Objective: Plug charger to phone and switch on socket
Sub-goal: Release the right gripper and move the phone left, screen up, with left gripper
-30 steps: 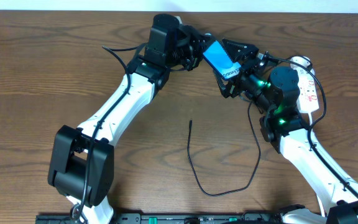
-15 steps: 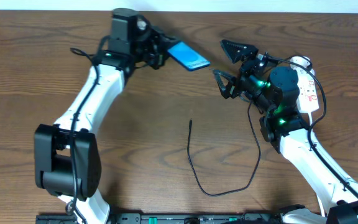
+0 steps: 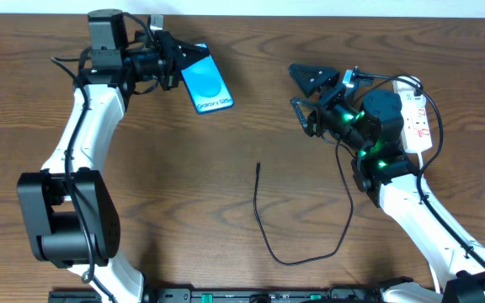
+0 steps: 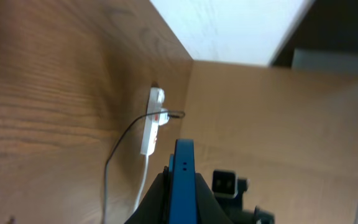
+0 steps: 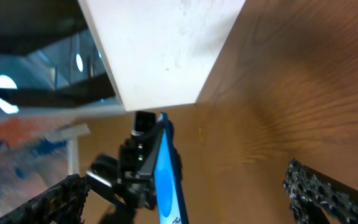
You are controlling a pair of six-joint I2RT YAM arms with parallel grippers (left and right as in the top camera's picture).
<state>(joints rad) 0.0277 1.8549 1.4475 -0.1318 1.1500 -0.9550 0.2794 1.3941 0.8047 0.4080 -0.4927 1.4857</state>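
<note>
My left gripper (image 3: 178, 64) is shut on the phone (image 3: 206, 82), which hangs above the table at the back left, its blue screen facing up. In the left wrist view the phone (image 4: 184, 177) shows edge-on between the jaws. My right gripper (image 3: 303, 96) stands open at the back right, pointing toward the phone (image 5: 166, 180) with nothing between its fingers (image 5: 319, 193). The charger (image 3: 263, 227) is a thin black cable lying in a loop on the table, its plug tip (image 3: 258, 166) free at mid-table. The socket (image 3: 418, 118) lies at the far right behind the right arm.
The socket's white cord (image 4: 143, 180) and the black cable (image 4: 112, 165) run along the wood in the left wrist view. A white wall edge (image 5: 160, 50) borders the back of the table. Both arms' bases sit at the front edge.
My left arm has swung left with the phone, carrying it away from the right gripper. The right gripper has stayed open in place. The cable has not moved.
</note>
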